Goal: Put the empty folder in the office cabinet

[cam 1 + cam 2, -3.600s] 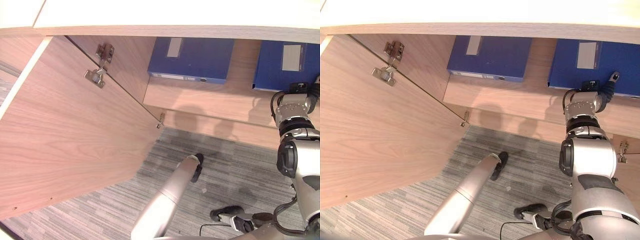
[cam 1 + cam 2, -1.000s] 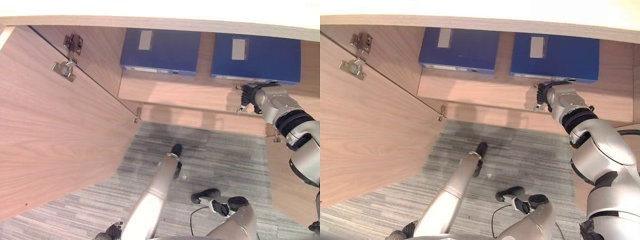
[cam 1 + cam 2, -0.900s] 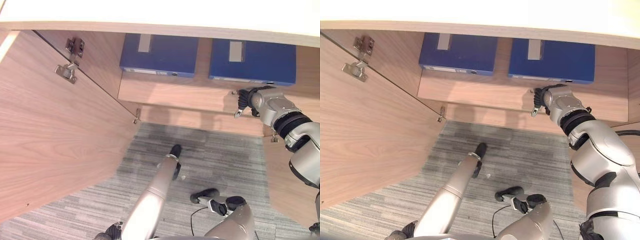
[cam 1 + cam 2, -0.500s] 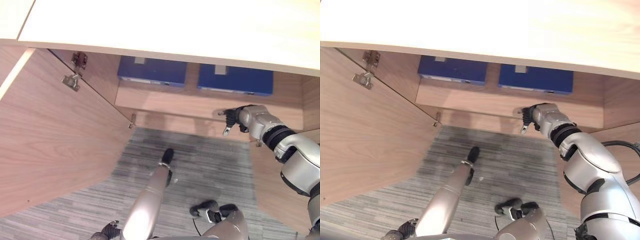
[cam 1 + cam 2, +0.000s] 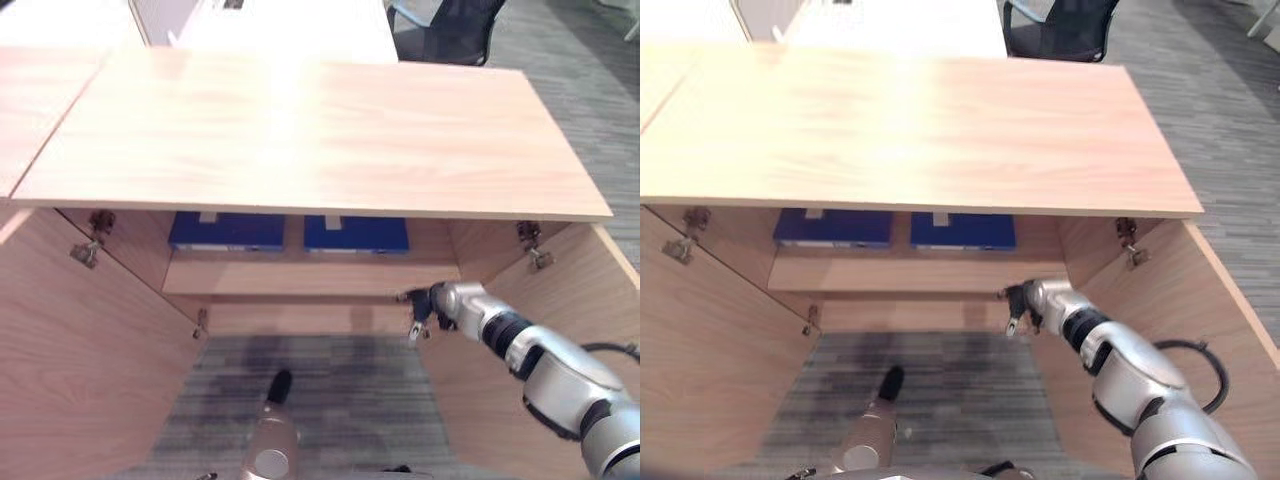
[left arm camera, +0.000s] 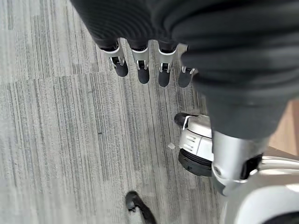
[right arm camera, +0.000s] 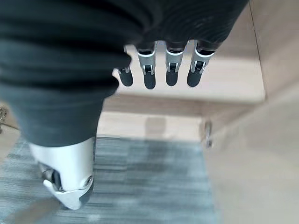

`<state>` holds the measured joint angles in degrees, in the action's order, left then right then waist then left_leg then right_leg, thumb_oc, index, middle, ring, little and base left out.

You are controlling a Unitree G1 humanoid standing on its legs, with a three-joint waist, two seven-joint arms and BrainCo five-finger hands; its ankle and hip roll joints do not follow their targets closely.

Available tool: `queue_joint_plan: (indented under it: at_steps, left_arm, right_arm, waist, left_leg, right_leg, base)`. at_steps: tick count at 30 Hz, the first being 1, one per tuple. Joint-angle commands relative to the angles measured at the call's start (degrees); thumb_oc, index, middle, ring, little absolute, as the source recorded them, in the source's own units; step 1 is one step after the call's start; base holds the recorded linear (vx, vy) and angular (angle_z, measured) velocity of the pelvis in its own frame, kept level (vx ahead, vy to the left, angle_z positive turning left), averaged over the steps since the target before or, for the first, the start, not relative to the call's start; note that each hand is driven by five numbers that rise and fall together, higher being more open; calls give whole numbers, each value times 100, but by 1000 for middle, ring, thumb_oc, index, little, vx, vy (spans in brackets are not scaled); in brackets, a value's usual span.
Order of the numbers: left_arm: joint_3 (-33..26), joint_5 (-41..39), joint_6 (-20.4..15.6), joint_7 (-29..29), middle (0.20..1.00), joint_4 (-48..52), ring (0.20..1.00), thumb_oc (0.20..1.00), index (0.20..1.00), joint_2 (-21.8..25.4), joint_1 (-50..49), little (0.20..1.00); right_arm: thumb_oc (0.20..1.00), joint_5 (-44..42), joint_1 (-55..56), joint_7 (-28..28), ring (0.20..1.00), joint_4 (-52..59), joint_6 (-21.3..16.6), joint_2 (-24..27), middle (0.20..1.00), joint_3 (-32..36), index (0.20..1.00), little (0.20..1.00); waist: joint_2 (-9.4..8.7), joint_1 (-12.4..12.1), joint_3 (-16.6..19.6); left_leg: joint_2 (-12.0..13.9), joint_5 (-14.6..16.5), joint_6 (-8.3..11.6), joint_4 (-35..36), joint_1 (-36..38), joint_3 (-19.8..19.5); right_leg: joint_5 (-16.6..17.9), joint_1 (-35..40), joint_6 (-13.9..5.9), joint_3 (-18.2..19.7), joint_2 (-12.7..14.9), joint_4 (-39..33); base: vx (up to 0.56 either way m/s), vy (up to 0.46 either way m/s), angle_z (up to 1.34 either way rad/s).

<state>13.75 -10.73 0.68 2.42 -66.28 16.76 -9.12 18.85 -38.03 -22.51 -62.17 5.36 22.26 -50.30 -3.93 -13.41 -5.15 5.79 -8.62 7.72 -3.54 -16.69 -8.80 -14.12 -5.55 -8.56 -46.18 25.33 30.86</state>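
Observation:
Two blue folders lie flat side by side on the cabinet's shelf (image 5: 300, 277): the left folder (image 5: 226, 231) and the right folder (image 5: 356, 234), both partly hidden under the cabinet top (image 5: 300, 140). My right hand (image 5: 425, 308) hangs just in front of the shelf's front edge, below the right folder and apart from it. Its fingers (image 7: 170, 70) are straight and hold nothing. My left hand (image 5: 278, 385) hangs low over the grey carpet before the cabinet, with its fingers (image 6: 142, 70) relaxed and empty.
Both cabinet doors stand wide open: the left door (image 5: 70, 370) and the right door (image 5: 570, 310) flank the carpet (image 5: 330, 400). Behind the cabinet are a white desk (image 5: 290, 20) and a dark office chair (image 5: 440, 25).
The camera has lifted, so the cabinet top now shows. My right hand has drawn back from the right folder, off the shelf, to its front edge. The left arm hangs as before.

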Motion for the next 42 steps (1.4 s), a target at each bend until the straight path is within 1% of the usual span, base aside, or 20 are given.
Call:
queue_joint_plan:
  at_steps: [1, 2, 4, 5, 6, 11, 12, 13, 16, 18, 21, 25, 26, 30, 32, 33, 36, 37, 38, 42]
  left_arm:
    - [30, 148, 80, 120, 1000, -74, 1000, 1000, 1000, 226, -18, 1000]
    - [28, 226, 84, 139, 1000, -26, 1000, 1000, 1000, 236, 8, 1000]
    - [42, 292, 111, 146, 1000, -6, 1000, 1000, 1000, 250, 9, 1000]
    - [11, 399, 142, 160, 1000, 30, 1000, 1000, 1000, 242, 21, 1000]
    - [17, 402, 144, 161, 1000, 34, 1000, 1000, 1000, 255, 15, 1000]
    - [-280, 700, 221, 162, 1000, 22, 1000, 1000, 1000, 212, -198, 1000]
    - [-284, 705, 220, 162, 1000, 22, 1000, 1000, 1000, 212, -208, 1000]
    - [-387, 879, 226, 137, 1000, -54, 1000, 1000, 1000, 180, -297, 1000]
    - [-494, 981, 207, 101, 1000, -116, 1000, 1000, 1000, 133, -365, 1000]
    - [-604, 970, 170, 29, 1000, -152, 1000, 1000, 1000, 84, -313, 1000]
    - [-629, 1003, 184, -27, 1000, -192, 1000, 1000, 1000, 10, -245, 1000]
    - [-684, 1037, 160, -86, 1000, -288, 1000, 1000, 1000, -25, -106, 1000]
    - [-710, 1038, 153, -96, 1000, -351, 1000, 1000, 1000, -66, -84, 1000]
    - [-748, 974, 130, -106, 1000, -446, 1000, 1000, 1000, -149, 10, 1000]
    - [-763, 965, 129, -110, 1000, -487, 1000, 1000, 1000, -151, 54, 1000]
    - [-959, 920, 3, -45, 1000, -296, 1000, 1000, 1000, 117, -324, 1000]
    - [-1195, 786, -75, -65, 1000, 37, 1000, 1000, 1000, 440, -495, 1000]
    - [-1196, 786, -69, -61, 1000, 49, 1000, 1000, 1000, 444, -506, 1000]
    - [-1152, 932, -181, -136, 1000, 164, 1000, 1000, 1000, 240, -687, 1000]
    - [-1060, 642, -164, -117, 1000, 563, 1000, 1000, 1000, 9, -700, 1000]
  right_arm:
    - [1000, -373, -268, 276, 1000, -428, 82, -338, 1000, 336, 1000, 1000]
    - [1000, -497, 128, 583, 1000, -960, 157, -496, 1000, 861, 1000, 1000]
    - [1000, -542, 352, 770, 1000, -1200, 147, -597, 1000, 1108, 1000, 1000]
    - [1000, -656, 678, 1073, 1000, -1589, 194, -734, 1000, 1504, 1000, 1000]
    - [1000, -659, 684, 1092, 1000, -1608, 182, -751, 1000, 1512, 1000, 1000]
    - [1000, -917, 1427, 1687, 1000, -2105, 245, -988, 1000, 2298, 1000, 1000]
    - [1000, -915, 1436, 1691, 1000, -2104, 244, -993, 1000, 2294, 1000, 1000]
    - [1000, -945, 1682, 1774, 1000, -2096, 239, -1021, 1000, 2438, 1000, 1000]
    - [1000, -1023, 1902, 1821, 1000, -2072, 213, -1024, 1000, 2578, 1000, 1000]
    - [1000, -1109, 2127, 1985, 1000, -2147, 184, -983, 1000, 2783, 1000, 1000]
    - [1000, -1050, 2309, 2076, 1000, -2220, 188, -1015, 1000, 2891, 1000, 1000]
    - [1000, -990, 2587, 2066, 1000, -2196, 196, -1120, 1000, 2978, 1000, 1000]
    - [1000, -1032, 2680, 2059, 1000, -2156, 191, -1174, 1000, 3036, 1000, 1000]
    - [1000, -1117, 2735, 2081, 1000, -2115, 174, -1307, 1000, 3141, 1000, 1000]
    - [1000, -1119, 2749, 2069, 1000, -2119, 175, -1308, 1000, 3180, 1000, 1000]
    - [1000, -1235, 2784, 2051, 1000, -2064, 83, -1043, 1000, 3453, 1000, 1000]
    - [1000, -1451, 2860, 2065, 1000, -2205, 7, -913, 1000, 3684, 1000, 1000]
    - [1000, -1452, 2864, 2064, 1000, -2209, 2, -914, 1000, 3682, 1000, 1000]
    - [1000, -1654, 2931, 2098, 1000, -2386, -74, -910, 1000, 3760, 1000, 1000]
    - [1000, -1743, 2955, 2256, 1000, -2506, -32, -931, 1000, 3816, 1000, 1000]
  waist:
    - [-140, -317, -205]
    - [-50, -303, -124]
    - [-35, -281, -81]
    - [-41, -245, -28]
    - [-44, -262, -29]
    - [28, -190, 226]
    - [29, -195, 232]
    - [35, -128, 309]
    - [25, -56, 376]
    - [32, 104, 455]
    - [58, 160, 620]
    - [42, 310, 878]
    - [59, 359, 922]
    - [121, 405, 926]
    - [120, 417, 919]
    - [167, 244, 865]
    - [339, 171, 793]
    - [338, 170, 793]
    - [210, -55, 815]
    - [124, -322, 835]
  left_leg:
    - [-89, 455, -132, 213, 236, 346]
    - [-10, 353, -52, 296, 303, 412]
    - [55, 343, -30, 292, 341, 477]
    - [110, 451, -57, 96, 377, 715]
    - [120, 472, -57, 68, 377, 720]
    - [287, 900, -222, -560, 632, 1495]
    - [296, 910, -220, -572, 632, 1502]
    - [351, 978, -219, -751, 649, 1739]
    - [447, 1050, -211, -977, 620, 1983]
    - [602, 1089, -256, -1146, 613, 2432]
    - [401, 1182, -341, -816, 818, 2508]
    - [86, 1228, -451, -452, 967, 2408]
    - [-86, 1227, -526, -300, 1020, 2326]
    - [-451, 1107, -659, 59, 1086, 2096]
    - [-538, 1083, -684, 99, 1086, 2008]
    - [-767, 1074, -761, 64, 967, 1462]
    - [-1058, 1058, -758, -4, 939, 699]
    - [-1055, 1065, -754, -8, 944, 698]
    - [-1295, 1031, -733, -38, 899, 177]
    - [-1327, 985, -627, -2, 899, -205]
  right_leg:
    - [1261, -420, -219, 7, -446, -688]
    - [1255, -298, -184, -115, -594, -850]
    - [1267, -168, -150, -181, -718, -1011]
    - [1297, 7, -100, -225, -833, -1321]
    - [1309, 24, -96, -221, -855, -1352]
    - [1377, 401, 121, 69, -1119, -1990]
    - [1381, 404, 125, 77, -1129, -2002]
    - [1350, 509, 194, 122, -1170, -2130]
    - [1339, 596, 254, 146, -1217, -2283]
    - [1335, 658, 325, 178, -1300, -2499]
    - [1482, 669, 276, 204, -1273, -2583]
    - [1684, 617, 135, 199, -1109, -2574]
    - [1811, 538, 60, 235, -1006, -2529]
    - [1981, 441, -82, 206, -755, -2434]
    - [1986, 451, -117, 151, -669, -2370]
    - [1902, 473, -181, 224, -499, -2168]
    - [1506, 374, -93, 1380, -695, -2095]
    - [1492, 377, -88, 1381, -695, -2086]
    - [1109, 733, 33, 1630, -991, -2213]
    - [1024, 854, 60, 1299, -1171, -2251]
  base:
    - [-31, -68, 5]
    - [-32, -68, 3]
    - [-11, -97, 13]
    - [3, -100, 29]
    - [0, -81, 37]
    - [36, 8, 13]
    - [57, 22, 7]
    - [36, 27, 12]
    - [2, 37, 17]
    - [-49, 133, 50]
    - [11, 178, 54]
    - [-30, 187, 42]
    - [-88, 236, 29]
    - [-125, 240, 48]
    - [-105, 212, 65]
    - [-153, 270, 60]
    - [-57, 127, 118]
    - [89, -39, 183]
    - [118, -114, 138]
    - [118, -135, 98]
